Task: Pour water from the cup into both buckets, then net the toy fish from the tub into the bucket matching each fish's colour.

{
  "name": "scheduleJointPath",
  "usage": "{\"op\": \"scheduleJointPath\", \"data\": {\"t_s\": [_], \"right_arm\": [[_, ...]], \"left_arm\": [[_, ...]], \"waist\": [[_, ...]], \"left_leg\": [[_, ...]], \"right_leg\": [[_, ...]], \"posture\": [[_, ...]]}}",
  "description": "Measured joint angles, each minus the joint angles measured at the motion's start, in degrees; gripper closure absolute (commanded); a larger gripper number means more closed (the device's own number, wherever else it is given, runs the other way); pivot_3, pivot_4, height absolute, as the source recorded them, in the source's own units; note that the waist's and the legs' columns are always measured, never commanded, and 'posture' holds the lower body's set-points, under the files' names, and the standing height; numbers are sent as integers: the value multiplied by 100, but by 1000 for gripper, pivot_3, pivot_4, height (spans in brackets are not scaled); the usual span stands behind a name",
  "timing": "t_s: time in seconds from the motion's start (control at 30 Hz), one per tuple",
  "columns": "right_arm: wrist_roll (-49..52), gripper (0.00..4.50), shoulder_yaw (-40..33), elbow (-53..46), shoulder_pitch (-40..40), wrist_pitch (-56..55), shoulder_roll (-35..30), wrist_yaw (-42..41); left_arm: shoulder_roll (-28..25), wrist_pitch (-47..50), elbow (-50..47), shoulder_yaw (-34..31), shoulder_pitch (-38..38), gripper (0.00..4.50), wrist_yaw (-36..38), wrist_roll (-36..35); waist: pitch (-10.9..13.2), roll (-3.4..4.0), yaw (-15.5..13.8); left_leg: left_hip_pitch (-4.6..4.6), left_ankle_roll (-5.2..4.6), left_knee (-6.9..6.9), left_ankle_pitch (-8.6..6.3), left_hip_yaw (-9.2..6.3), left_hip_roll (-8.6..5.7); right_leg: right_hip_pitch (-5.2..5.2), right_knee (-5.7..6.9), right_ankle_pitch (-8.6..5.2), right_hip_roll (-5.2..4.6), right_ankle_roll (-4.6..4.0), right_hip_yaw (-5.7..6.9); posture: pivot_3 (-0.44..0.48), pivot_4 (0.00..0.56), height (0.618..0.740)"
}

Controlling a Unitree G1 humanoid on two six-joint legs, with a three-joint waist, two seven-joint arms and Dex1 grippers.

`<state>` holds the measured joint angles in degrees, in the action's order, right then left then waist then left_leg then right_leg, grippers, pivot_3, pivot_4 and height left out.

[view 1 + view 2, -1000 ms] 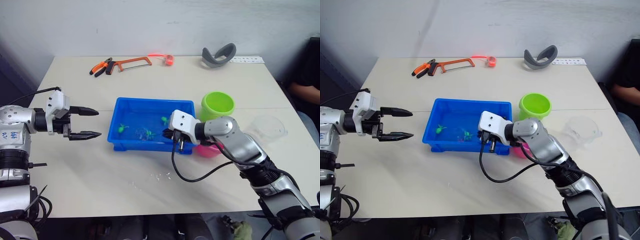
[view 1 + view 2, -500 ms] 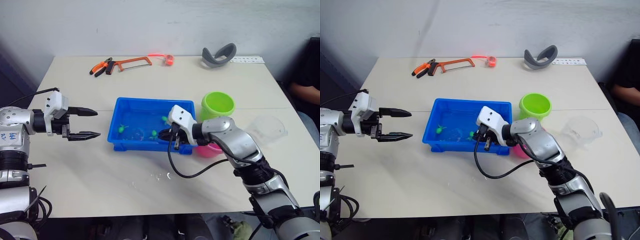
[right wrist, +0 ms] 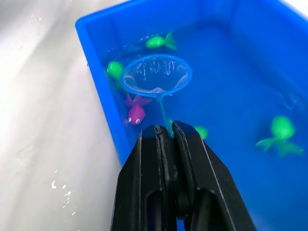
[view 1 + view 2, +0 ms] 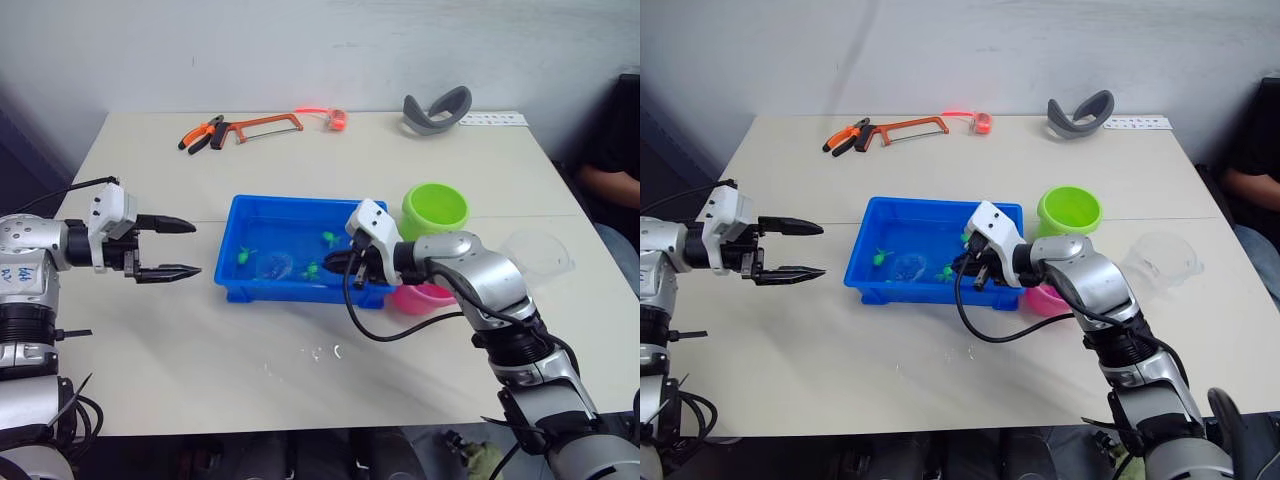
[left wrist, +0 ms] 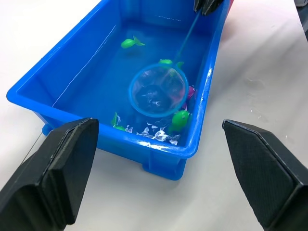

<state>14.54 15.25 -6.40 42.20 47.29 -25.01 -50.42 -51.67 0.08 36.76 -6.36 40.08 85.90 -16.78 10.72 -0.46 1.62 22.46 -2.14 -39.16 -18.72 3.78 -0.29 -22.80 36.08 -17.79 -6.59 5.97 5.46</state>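
The right gripper [image 3: 165, 131] pinches the net [image 3: 156, 74] by its handle, hoop dipped in the tub [image 4: 243, 209] among toy fish [image 3: 136, 112]. The arm hides most of the pink bucket [image 4: 424, 297] (green bucket [image 4: 435, 209] just beyond). The left gripper [image 4: 172, 247] gapes empty, left of the tub.

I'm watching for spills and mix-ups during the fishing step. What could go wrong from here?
The right gripper pinches the blue-rimmed mesh net by its thin handle alone, so the hoop may twist or slip when lifted. Green toy fish lie right beside the magenta toy fish, so the scoop could catch both colours. The pink plastic bucket sits partly hidden behind that arm, which might knock it.
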Motion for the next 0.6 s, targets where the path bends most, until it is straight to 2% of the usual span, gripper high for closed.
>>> {"op": "scheduleJointPath", "data": {"t_s": [0.37, 0.6], "right_arm": [[-10, 4500, -20, -22, -70, -373, -167, 39], [-718, 4500, 266, 55, -71, -1556, -424, 120]], "left_arm": [[1, 103, -241, -42, -270, 27, -20, -100], [1, 185, -358, -50, -469, 27, -77, -141]], "waist": [[0, 0, 0], [0, 0, 1]], "left_leg": [[0, 0, 0, 0, 0, 0], [0, 0, 0, 0, 1, 1]], "right_leg": [[0, 0, 0, -7, 0, -1], [0, -2, 0, -6, 0, -2]], "posture": [[0, 150, 740], [0, 150, 740]]}}
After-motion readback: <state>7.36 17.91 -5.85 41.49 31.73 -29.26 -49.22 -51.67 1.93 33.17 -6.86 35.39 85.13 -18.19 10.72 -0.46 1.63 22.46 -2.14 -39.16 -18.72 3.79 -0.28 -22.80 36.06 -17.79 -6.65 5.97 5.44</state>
